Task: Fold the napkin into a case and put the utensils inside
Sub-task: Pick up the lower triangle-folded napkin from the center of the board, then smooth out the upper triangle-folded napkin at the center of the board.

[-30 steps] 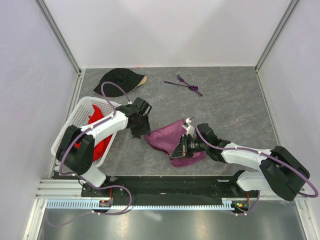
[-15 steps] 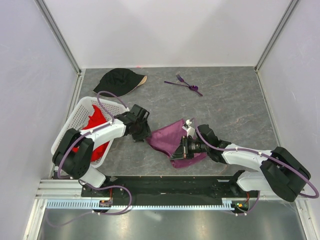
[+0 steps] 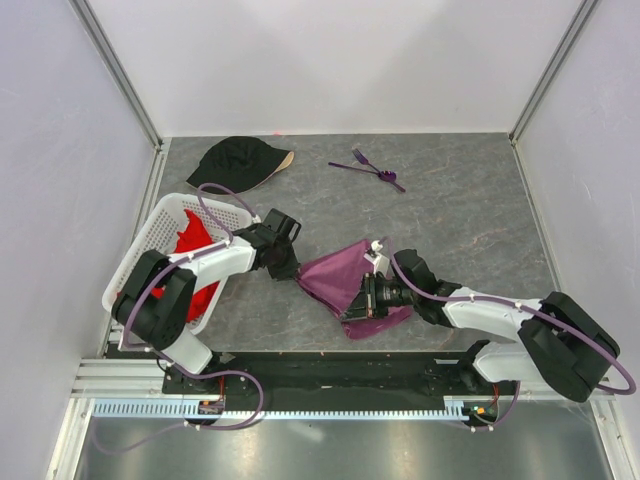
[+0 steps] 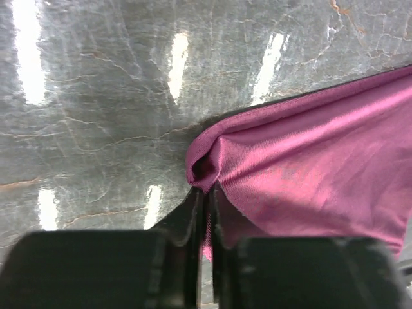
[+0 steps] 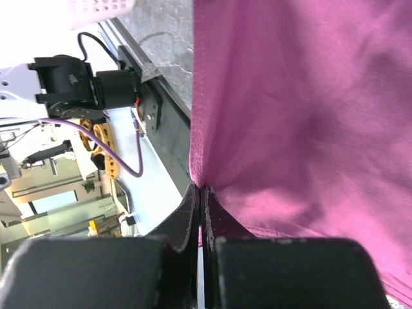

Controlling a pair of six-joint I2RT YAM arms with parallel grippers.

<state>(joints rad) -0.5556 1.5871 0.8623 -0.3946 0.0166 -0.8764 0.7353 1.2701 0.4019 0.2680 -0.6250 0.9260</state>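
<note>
Napkin [image 3: 345, 278]: plum-purple, slight sheen, bunched into a rough triangle at the low centre of my top view, rumpled, not yet a case. I read its left corner as pinched in the left gripper [image 4: 205, 190], with a small pucker of cloth just above the tips. Its near edge is clamped in the right gripper [image 5: 199, 190]. Utensils [image 3: 368, 168]: thin purple plastic, one a fork [image 3: 358, 156], lying crossed together at the far side, well apart from the cloth.

Left gripper [image 4: 205, 193] clamped tight; right gripper [image 5: 200, 191] likewise, both arms low.
</note>
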